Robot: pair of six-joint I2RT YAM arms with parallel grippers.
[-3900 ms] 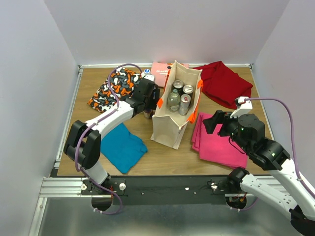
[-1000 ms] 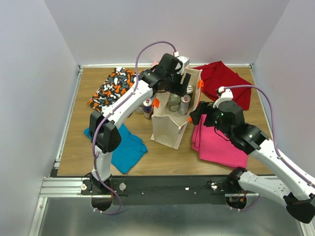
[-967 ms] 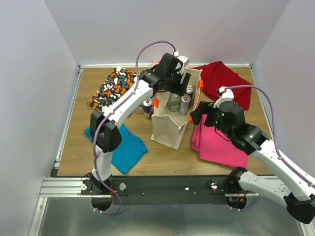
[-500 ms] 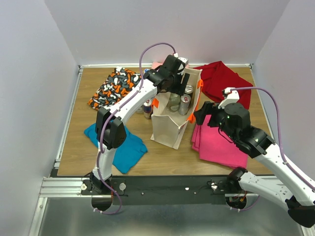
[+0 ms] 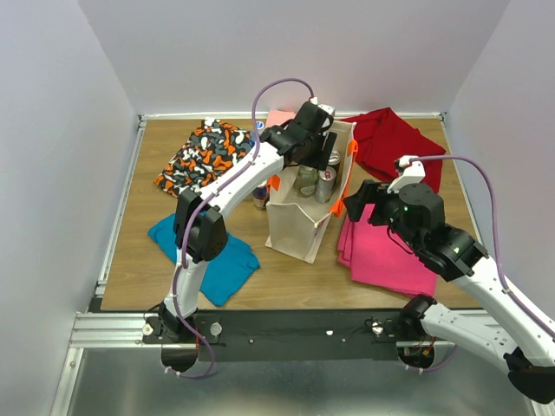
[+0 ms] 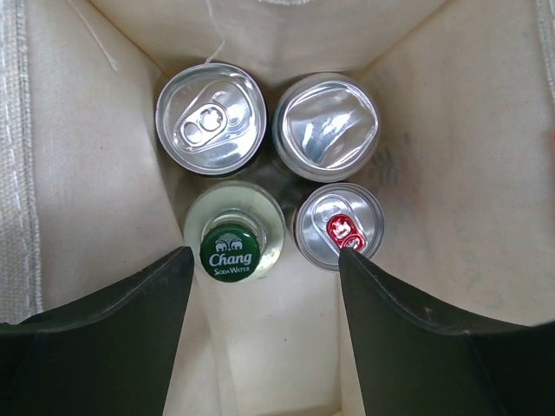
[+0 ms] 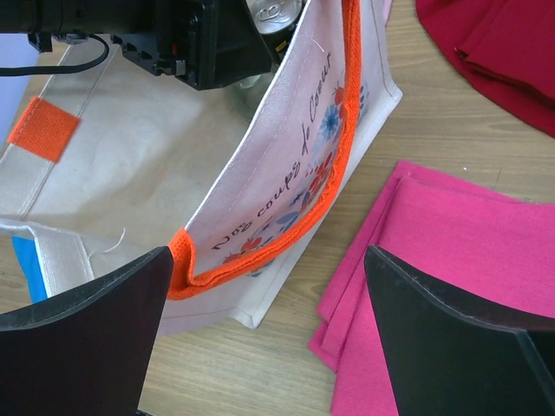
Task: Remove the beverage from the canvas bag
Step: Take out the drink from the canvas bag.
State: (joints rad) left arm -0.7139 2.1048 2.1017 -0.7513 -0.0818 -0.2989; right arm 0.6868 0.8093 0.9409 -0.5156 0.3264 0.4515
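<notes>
The beige canvas bag (image 5: 299, 221) stands upright mid-table with orange handles (image 7: 260, 251). Inside it, in the left wrist view, stand two silver cans (image 6: 211, 120) (image 6: 325, 126), a red-tabbed can (image 6: 338, 227) and a green-capped soda water bottle (image 6: 231, 247). My left gripper (image 6: 264, 260) hangs open over the bag's mouth (image 5: 314, 149), pointing down at a slant, its fingers apart above the bottle and the red-tabbed can, touching neither. Just right of the bag, my right gripper (image 7: 267, 260) is open beside the bag's printed side, near the handle (image 5: 357, 199), holding nothing.
A pink cloth (image 5: 381, 247) lies right of the bag under my right arm, a red cloth (image 5: 395, 147) at back right. A blue cloth (image 5: 212, 260) and a patterned cloth (image 5: 204, 156) lie on the left. One can (image 5: 259, 195) stands on the table left of the bag.
My left gripper rose from beside the can left of the bag to above the bag's mouth, and its jaws narrowed a little. The right gripper shifted slightly leftward.
</notes>
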